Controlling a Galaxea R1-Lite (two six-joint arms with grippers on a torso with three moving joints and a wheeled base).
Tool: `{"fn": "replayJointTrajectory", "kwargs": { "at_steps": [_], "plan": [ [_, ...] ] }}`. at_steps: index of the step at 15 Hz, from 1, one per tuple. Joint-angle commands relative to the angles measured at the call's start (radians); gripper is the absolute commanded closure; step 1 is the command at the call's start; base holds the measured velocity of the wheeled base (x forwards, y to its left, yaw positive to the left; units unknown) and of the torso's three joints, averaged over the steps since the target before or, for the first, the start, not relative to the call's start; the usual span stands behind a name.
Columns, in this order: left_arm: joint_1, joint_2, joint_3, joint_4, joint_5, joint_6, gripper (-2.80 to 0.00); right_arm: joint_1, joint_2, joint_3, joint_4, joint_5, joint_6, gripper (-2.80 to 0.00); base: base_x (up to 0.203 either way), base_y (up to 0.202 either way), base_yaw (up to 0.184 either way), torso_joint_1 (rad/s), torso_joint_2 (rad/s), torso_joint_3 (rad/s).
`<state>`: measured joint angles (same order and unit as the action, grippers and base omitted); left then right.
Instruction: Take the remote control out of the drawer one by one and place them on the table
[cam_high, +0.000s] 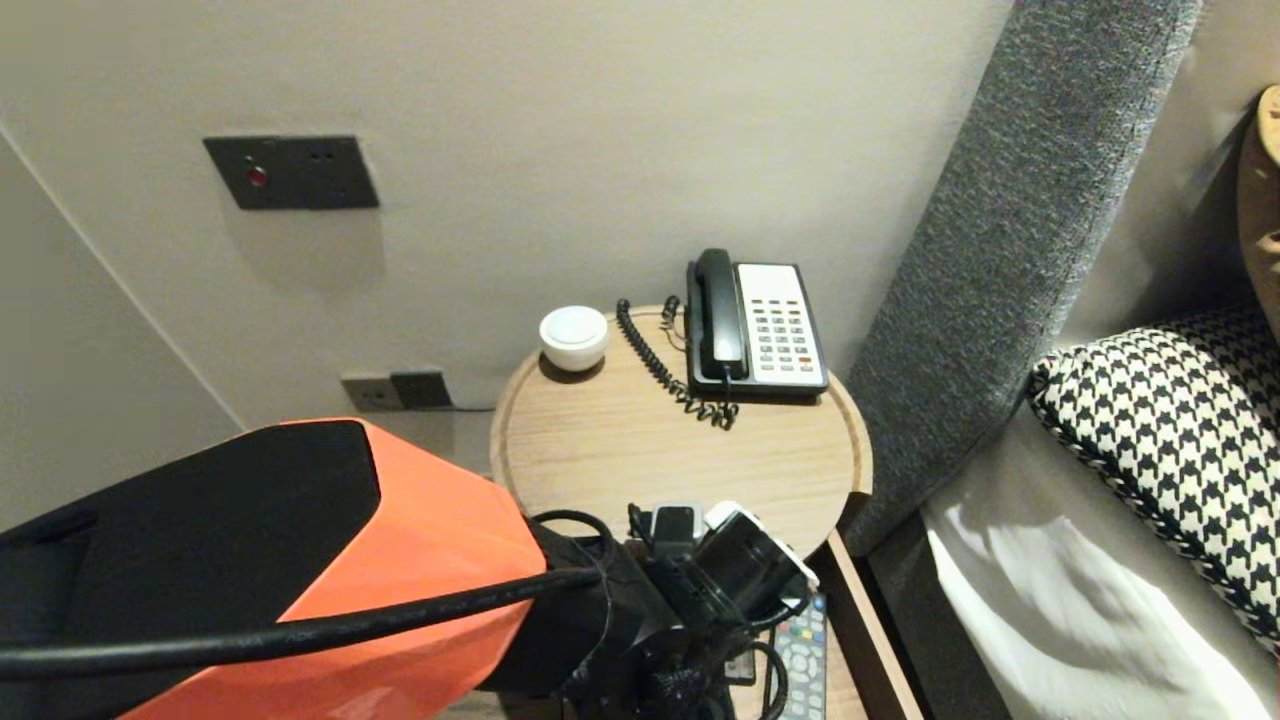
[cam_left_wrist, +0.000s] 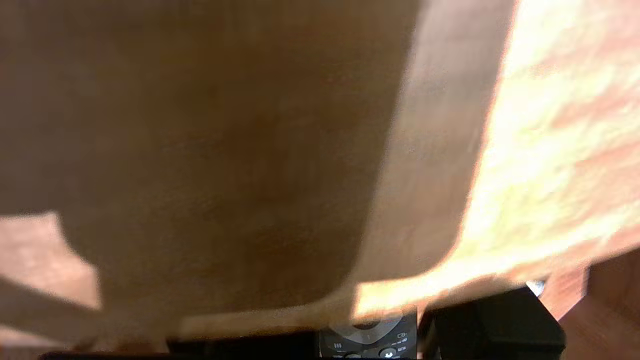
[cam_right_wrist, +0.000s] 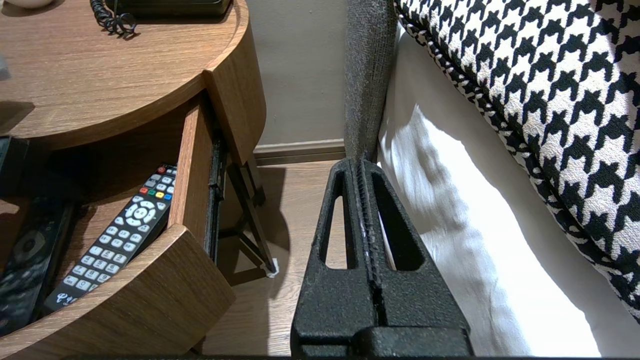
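Left gripper (cam_left_wrist: 372, 330): fingers (cam_left_wrist: 495, 320) half-closed, gripping a dark grey rectangular remote control (cam_left_wrist: 367, 342). Right gripper (cam_right_wrist: 361, 162): fingers pressed together, empty.

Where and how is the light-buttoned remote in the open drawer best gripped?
Probably pinch the remote across its long edges, mid-body, coming from above: it lies flat, buttons up, beside the drawer wall, with open space overhead.

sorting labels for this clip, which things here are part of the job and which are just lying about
In the job: left gripper at the open drawer; dark remote and light-buttoned remote inside it.
Lying about: phone and white round container on the table top; houndstooth pillow; right gripper, parked shut by the bed.
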<state>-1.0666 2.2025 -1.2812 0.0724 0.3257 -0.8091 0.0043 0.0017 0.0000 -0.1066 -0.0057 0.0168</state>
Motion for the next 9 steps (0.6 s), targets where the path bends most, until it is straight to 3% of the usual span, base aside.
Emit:
{"fn": "replayJointTrajectory", "kwargs": {
  "at_steps": [1,4,9],
  "plan": [
    [-0.004,-0.014,0.019,0.000,0.001,0.021,0.00,0.000,0.001,0.040,-0.001,0.000,0.000,0.00,0.000,0.000,0.000,0.000,0.00,0.000],
    [-0.012,-0.038,0.032,0.000,-0.028,0.091,0.00,0.000,0.001,0.040,-0.001,0.000,0.000,0.00,0.000,0.000,0.000,0.000,0.00,0.000],
    [-0.019,-0.061,0.045,-0.005,-0.170,0.244,0.00,0.000,0.001,0.040,-0.001,0.000,0.000,0.00,0.000,0.000,0.000,0.000,0.00,0.000]
  ]
}}
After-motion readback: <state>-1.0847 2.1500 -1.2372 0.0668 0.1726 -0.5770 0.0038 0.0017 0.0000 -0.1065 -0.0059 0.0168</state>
